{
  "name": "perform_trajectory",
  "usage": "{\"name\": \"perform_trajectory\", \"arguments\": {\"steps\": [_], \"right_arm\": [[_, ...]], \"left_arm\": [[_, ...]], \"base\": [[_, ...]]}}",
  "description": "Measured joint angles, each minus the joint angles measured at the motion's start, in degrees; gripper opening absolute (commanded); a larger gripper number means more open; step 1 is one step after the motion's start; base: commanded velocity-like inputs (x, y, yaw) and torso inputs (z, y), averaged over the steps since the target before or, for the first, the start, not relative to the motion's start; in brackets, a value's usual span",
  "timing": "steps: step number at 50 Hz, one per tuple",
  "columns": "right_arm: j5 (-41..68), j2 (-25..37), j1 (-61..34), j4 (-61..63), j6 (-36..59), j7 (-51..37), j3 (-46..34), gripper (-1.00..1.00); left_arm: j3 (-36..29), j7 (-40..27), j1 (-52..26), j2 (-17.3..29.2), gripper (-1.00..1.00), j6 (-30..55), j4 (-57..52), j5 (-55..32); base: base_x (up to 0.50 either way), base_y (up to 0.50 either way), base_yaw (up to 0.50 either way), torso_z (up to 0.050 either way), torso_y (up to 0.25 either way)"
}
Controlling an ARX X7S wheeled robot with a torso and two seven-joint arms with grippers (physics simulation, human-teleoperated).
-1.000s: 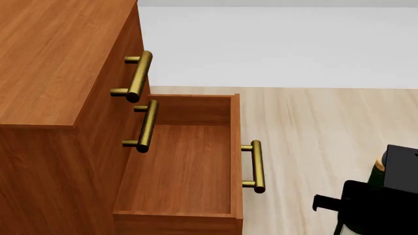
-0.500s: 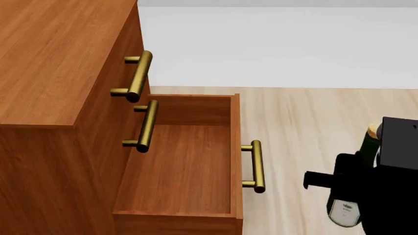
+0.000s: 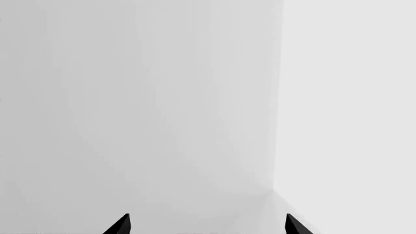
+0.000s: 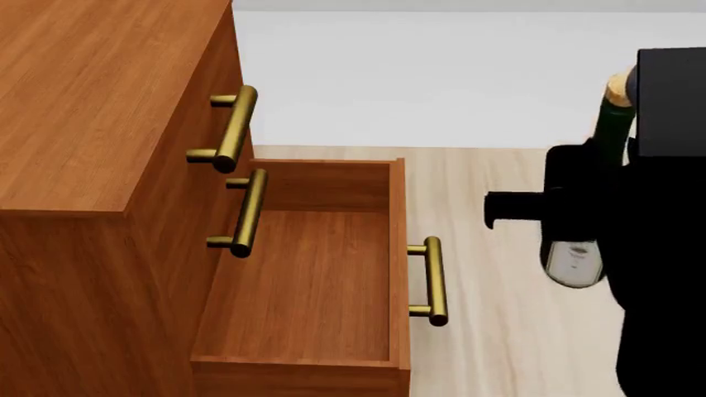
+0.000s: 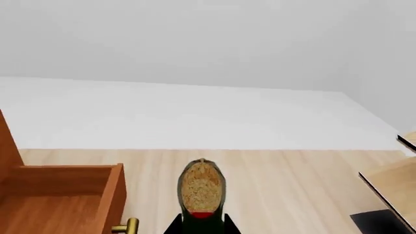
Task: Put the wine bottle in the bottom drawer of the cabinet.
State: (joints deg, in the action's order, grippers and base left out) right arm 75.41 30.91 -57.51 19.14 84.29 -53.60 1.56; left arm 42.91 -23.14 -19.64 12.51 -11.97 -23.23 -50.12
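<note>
Pale wooden flooring [image 4: 518, 231] is seen running to a white wall at the far side. At the left, the cabinet [image 4: 88, 124] occupies most of the head view, with two upper brass handles [image 4: 236, 128] closed against its front. The bottom drawer [image 4: 314, 273] is drawn out and its interior is exposed; its own handle [image 4: 432, 281] faces right.

To the right of the drawer, well apart from it and raised above floor level, the wine bottle [image 4: 607, 157] is held roughly upright by the right gripper [image 4: 596, 211], which is clamped around the neck above the body. The cork [image 5: 201, 187] is seen end-on in the right wrist view. The exact contact points are largely masked by the black gripper housing, so the grip depth cannot be confirmed.

The left gripper [image 3: 206, 224] is seen only as two separated fingertips, nothing between them, facing a blank wall.

The bottle is judged to be rigid, smooth, fairly heavy and breakable. A hold on the wide body is judged sounder than one on the slim neck, as presently taken; gentle lowering is advised.
</note>
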Motion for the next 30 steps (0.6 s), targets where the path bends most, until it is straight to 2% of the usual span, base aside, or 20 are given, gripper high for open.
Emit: {"name": "perform_trajectory", "arguments": {"steps": [7,16,30], "right_arm": [[17.0,1.0,-9.5,-6.4,0.2,-13.1,-3.6,-1.00],[34.3,1.8,-20.4,-14.8,-0.9,-23.0,-11.1,-1.00],[47.5,0.6,-35.4,-26.9,-3.3,-30.3,-23.2,-1.00]], "left_arm": [[-0.2,-0.2,0.0,0.1,1.00,0.1,0.2,0.1],[-0.6,-0.4,0.0,0.4,1.00,0.3,0.4,0.5],[-1.3,-0.6,0.1,0.8,1.00,0.5,0.7,1.5]], "base": [[0.00,0.00,0.00,0.000,0.000],[0.00,0.00,0.00,0.000,0.001],[0.00,0.00,0.00,0.000,0.001]]}}
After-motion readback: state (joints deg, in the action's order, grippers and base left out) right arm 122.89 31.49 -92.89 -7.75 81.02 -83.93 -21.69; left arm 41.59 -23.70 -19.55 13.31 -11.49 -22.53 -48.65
